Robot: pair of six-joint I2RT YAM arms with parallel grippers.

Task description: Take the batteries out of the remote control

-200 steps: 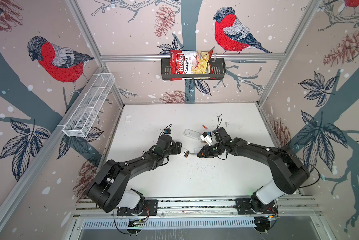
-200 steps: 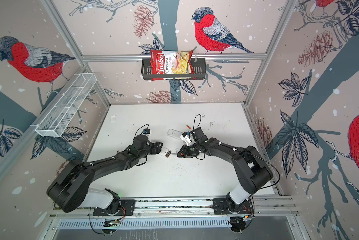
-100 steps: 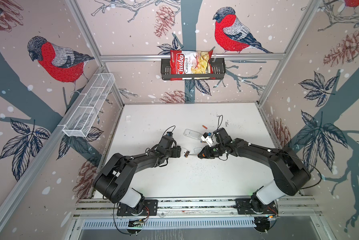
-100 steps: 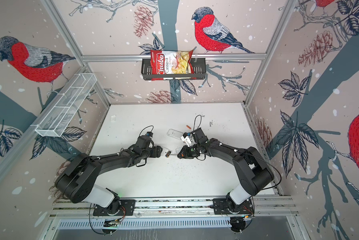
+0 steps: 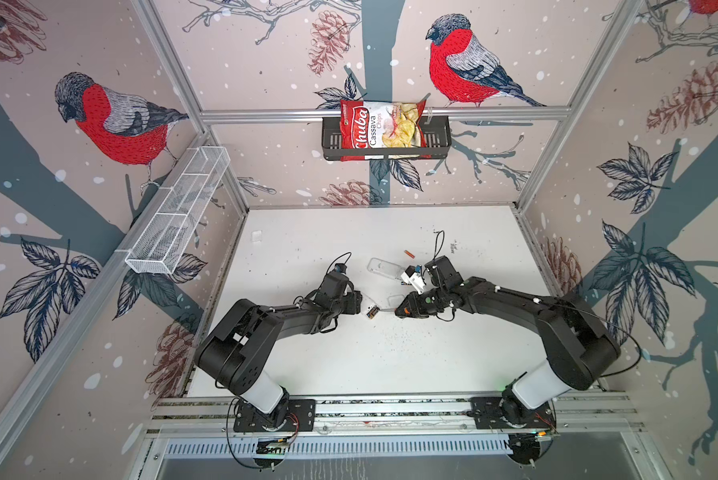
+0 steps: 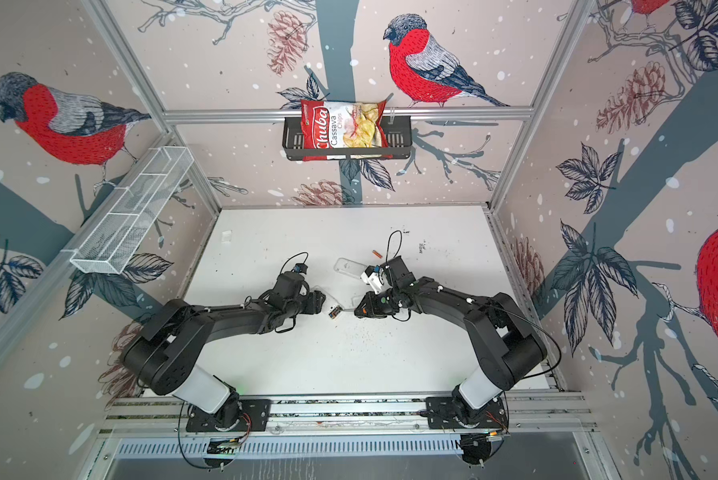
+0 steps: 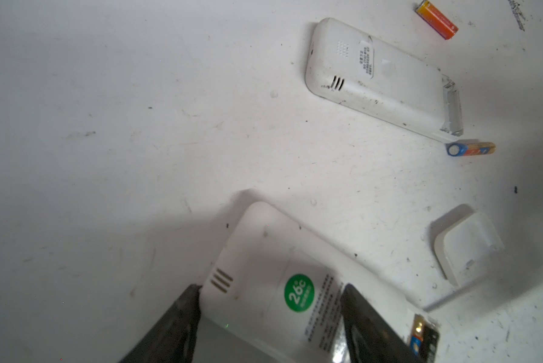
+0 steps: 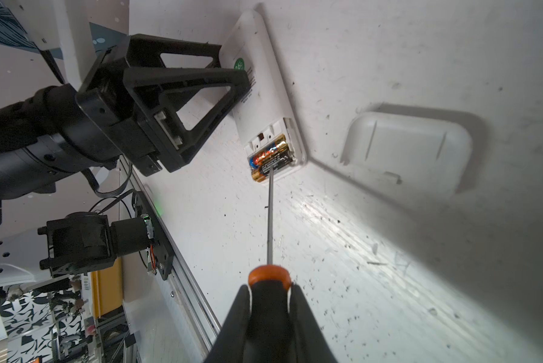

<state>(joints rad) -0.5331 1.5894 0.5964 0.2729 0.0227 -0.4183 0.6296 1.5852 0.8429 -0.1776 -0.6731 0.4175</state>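
The white remote control (image 7: 263,251) with a green sticker lies face down, its end compartment open. Two batteries (image 8: 270,157) sit in that compartment, also seen in the left wrist view (image 7: 424,336). My left gripper (image 7: 270,292) straddles the remote: one finger (image 7: 188,308) touches its edge and the other lies over its back. My right gripper (image 8: 270,289) is shut on an orange-and-black screwdriver (image 8: 268,276), whose tip rests on the dark battery. In both top views the two grippers (image 5: 355,301) (image 5: 407,309) face each other at mid-table.
A second white remote (image 7: 377,81) lies further off with a blue-and-gold battery (image 7: 471,149) at its end. An orange battery (image 7: 436,19) lies beyond it. The loose white battery cover (image 8: 405,151) rests beside the open compartment. A wall basket holds a chips bag (image 5: 382,124).
The left gripper's jaws have narrowed around the remote and the left arm has shifted slightly. The right arm and screwdriver have stayed in place.
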